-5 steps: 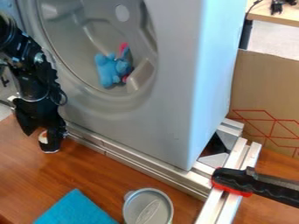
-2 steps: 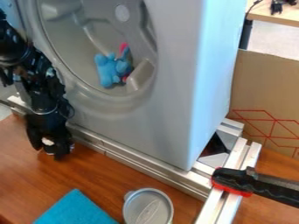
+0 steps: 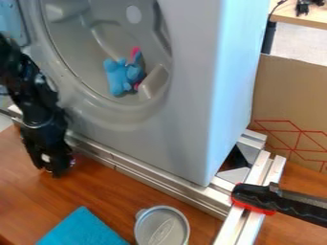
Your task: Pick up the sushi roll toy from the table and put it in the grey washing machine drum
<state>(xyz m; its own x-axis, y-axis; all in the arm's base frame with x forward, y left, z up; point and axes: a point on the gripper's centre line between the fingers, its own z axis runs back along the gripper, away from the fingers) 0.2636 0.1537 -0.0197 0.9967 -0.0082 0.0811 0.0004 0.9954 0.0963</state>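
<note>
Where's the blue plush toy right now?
In the camera view, the blue plush toy sits inside the grey drum, upper left of centre, beside its raised fin.

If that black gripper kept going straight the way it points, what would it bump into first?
Probably the wooden tabletop just below the gripper, though its height above the wood is hard to judge.

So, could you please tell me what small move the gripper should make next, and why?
I would probably raise the gripper a little before any sideways move: it hangs low over the wooden tabletop, close to the metal rail below the grey housing, so a level move might catch on the rail.
</note>
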